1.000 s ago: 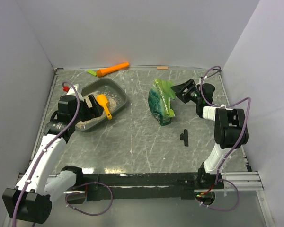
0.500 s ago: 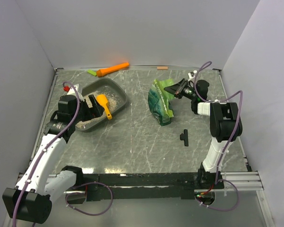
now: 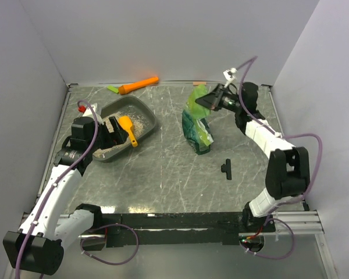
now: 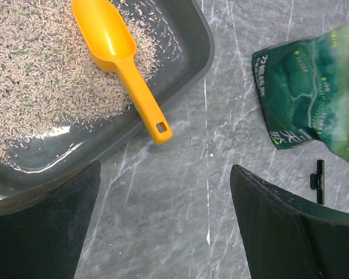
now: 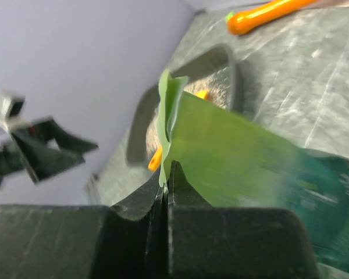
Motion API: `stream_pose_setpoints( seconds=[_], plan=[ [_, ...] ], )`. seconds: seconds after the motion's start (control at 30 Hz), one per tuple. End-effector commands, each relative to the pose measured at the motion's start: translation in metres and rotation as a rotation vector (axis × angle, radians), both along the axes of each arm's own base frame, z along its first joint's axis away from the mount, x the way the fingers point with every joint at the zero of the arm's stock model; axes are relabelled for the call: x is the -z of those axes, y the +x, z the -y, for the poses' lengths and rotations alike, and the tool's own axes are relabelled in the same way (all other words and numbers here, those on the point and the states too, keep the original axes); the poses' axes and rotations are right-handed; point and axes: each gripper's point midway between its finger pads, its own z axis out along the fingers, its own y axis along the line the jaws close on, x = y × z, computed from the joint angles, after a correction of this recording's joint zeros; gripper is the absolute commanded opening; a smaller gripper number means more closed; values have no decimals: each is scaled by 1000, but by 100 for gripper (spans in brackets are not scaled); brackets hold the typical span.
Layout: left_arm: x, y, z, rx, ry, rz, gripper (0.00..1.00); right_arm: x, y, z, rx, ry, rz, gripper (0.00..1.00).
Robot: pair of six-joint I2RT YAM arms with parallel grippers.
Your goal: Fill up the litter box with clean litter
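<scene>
The dark grey litter box lies at the left of the table with beige clean litter spread in it and an orange scoop resting across it. My left gripper hovers open by the box's near rim. My right gripper is shut on the top edge of the green bag, whose top is pulled up off the table while its base rests down.
An orange carrot-shaped item lies by the back wall next to a small green piece. A small black clip lies right of centre. White walls close in the table on three sides.
My right gripper has shut on the green bag's top edge and risen towards the back, lifting that end upright. The left arm has not moved.
</scene>
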Motion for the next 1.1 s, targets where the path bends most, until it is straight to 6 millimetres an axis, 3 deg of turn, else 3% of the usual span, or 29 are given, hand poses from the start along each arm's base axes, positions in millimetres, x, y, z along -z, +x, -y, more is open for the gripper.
stream_pose_setpoints(
  seconds=[0.0,0.03,0.23,0.27,0.3,0.37,0.4,0.6,0.7,1.07],
  plan=[
    [-16,1,1,13,0,68,97,-58,-44,-41,-128,-221,267,0],
    [-18,1,1,12,-3,73,97,-66,-58,-57,-177,-241,298,0],
    [-25,-1,-3,-5,-3,95,97,-84,-96,-95,-320,-402,391,0],
    [-25,-1,-5,-18,2,94,97,-94,-108,-106,-366,-421,461,0],
    [-26,-2,-7,-30,3,96,97,-87,-115,-110,-398,-448,438,0],
    [-27,-1,-15,-75,17,105,97,-91,-124,-118,-435,-495,493,0],
    [-28,-2,-17,-90,16,102,97,-82,-139,-126,-489,-519,478,0],
    [-32,-2,-44,-241,59,108,97,-81,-176,-152,-607,-558,631,0],
    [-32,-2,-53,-301,66,101,97,-85,-189,-164,-640,-543,670,0],
    [-39,-5,-44,-234,51,133,97,-95,-217,-217,-748,-497,808,0]
  ],
)
